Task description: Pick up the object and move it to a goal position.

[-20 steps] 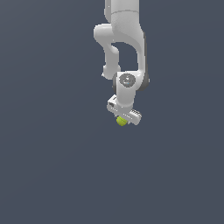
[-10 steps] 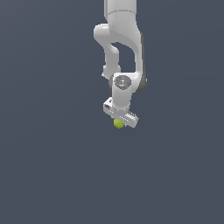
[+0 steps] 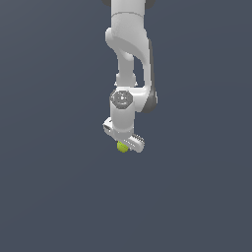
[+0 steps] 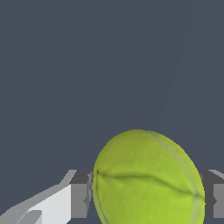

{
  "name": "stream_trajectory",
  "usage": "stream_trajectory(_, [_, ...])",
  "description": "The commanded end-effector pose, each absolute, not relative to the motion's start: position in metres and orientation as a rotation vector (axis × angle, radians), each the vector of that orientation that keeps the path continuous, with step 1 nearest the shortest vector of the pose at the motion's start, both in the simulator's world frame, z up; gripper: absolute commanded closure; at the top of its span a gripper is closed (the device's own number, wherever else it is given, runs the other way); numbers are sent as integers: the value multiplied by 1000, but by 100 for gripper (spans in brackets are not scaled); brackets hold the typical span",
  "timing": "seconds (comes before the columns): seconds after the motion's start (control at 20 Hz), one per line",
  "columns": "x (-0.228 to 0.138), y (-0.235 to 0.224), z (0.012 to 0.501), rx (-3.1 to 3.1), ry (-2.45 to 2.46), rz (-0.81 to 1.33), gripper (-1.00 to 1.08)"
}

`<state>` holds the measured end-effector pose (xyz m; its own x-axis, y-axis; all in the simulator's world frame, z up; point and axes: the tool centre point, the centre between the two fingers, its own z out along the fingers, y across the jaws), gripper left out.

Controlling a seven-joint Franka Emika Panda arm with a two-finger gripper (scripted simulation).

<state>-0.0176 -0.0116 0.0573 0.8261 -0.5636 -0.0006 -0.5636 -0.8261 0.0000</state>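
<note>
The object, a small yellow-green ball (image 3: 122,146), hangs under the white arm's hand in the exterior view, held between the fingers of my gripper (image 3: 123,145). In the wrist view the ball (image 4: 146,179) fills the space between the two grey finger pads (image 4: 81,194), which press on both of its sides. A faint seam line runs across its surface. The gripper is shut on the ball, clear of any surface.
The white arm (image 3: 129,64) reaches down from the upper edge of the exterior view. All around it there is only a plain dark grey-blue background, with no other object or marker showing.
The arm has carried the ball slightly toward the exterior view's left and a little lower. The wrist has turned somewhat. The grip on the ball is unchanged.
</note>
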Motion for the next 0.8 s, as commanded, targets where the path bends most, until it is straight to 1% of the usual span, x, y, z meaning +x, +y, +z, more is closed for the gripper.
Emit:
stream_trajectory(0.0, [-2,-28,62,-3001,926,-1,108])
stream_trajectory(0.75, [76,-104,78,-3002,926,-1,108])
